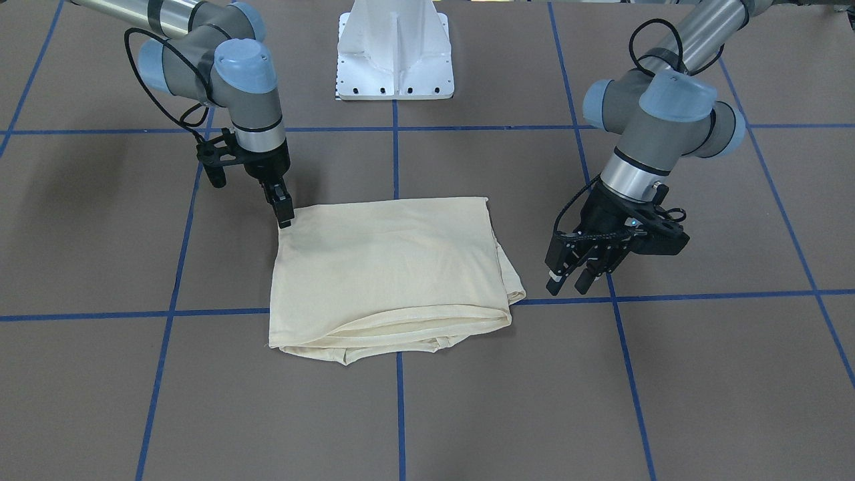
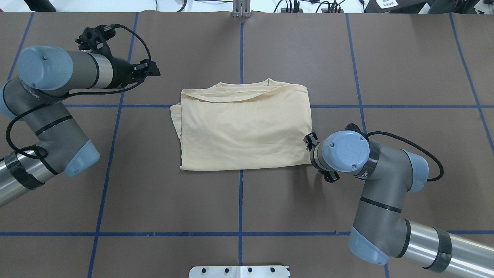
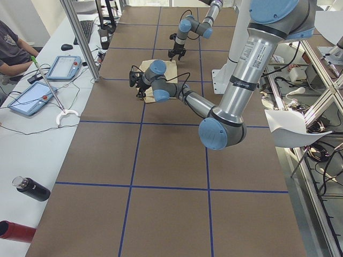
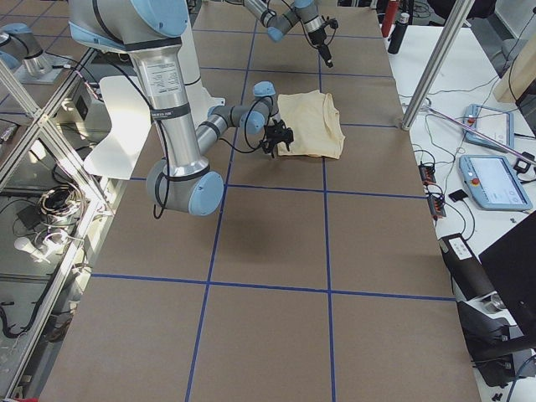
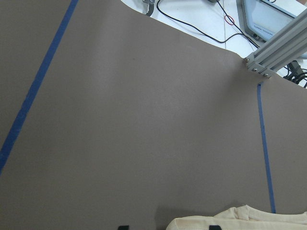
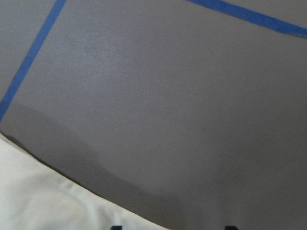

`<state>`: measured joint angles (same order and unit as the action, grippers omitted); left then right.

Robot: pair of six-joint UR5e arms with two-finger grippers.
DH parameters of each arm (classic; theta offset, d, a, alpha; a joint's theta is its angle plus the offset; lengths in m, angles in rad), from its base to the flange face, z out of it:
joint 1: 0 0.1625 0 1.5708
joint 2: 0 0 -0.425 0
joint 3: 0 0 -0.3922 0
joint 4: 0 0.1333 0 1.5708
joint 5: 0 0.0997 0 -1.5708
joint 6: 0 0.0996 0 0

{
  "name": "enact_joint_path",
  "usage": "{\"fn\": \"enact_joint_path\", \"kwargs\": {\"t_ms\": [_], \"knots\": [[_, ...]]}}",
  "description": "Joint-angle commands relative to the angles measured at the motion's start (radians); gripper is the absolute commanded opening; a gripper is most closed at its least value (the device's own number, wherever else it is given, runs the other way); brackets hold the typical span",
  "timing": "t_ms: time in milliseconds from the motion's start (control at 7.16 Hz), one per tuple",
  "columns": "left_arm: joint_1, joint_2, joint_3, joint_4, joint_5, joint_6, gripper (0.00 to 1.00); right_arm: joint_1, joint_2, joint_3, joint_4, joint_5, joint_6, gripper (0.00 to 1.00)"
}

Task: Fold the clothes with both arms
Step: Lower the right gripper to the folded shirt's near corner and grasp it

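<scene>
Shirt [image 1: 387, 267] is what I am working on, and it lies folded in the middle of the brown table [image 1: 634, 414]. It is pale yellow and makes a rough rectangle. It lies flat, right over a spot where two blue lines [image 1: 396, 160] cross. Its folded layers show as stacked edges on the side far from me and on my left side.

My right claw [image 1: 285, 215] points straight down at the corner of the shirt that is near me, on my right. My wrist camera shows its two fingers standing wide apart, so it is open and holds nothing. The tips are right at that corner, but I cannot tell if they touch the cloth.

My left claw [image 1: 568, 286] is tilted and hangs over bare table beside the far corner of the shirt on my left. It is apart from the cloth. Its fingers are spread too, so it is open and holds nothing.

A white stand [image 1: 394, 60] sits on the table on my side, between my two arms.
</scene>
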<state>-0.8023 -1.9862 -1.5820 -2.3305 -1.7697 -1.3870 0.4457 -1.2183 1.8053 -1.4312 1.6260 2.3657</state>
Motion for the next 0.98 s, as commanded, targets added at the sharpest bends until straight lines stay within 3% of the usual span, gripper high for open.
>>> {"fn": "enact_joint_path", "kwargs": {"t_ms": [0,140,279,419,838], "knots": [[0.000,0.001,0.002,0.000,0.001,0.002,0.64,-0.001,0.002,-0.003,0.000,0.000,0.001,0.69],[0.000,0.001,0.002,0.000,0.003,0.002,0.64,-0.001,0.003,-0.003,0.000,0.000,0.003,0.48],[0.000,0.003,0.002,-0.001,0.003,0.002,0.64,-0.001,0.005,-0.003,0.000,0.000,0.007,0.06],[0.000,0.015,-0.003,-0.001,0.001,0.002,0.64,-0.002,0.005,-0.003,0.000,0.000,0.009,0.00],[0.000,0.015,-0.006,-0.001,-0.002,0.002,0.64,0.013,-0.001,0.031,-0.002,0.014,0.003,0.00]]}}
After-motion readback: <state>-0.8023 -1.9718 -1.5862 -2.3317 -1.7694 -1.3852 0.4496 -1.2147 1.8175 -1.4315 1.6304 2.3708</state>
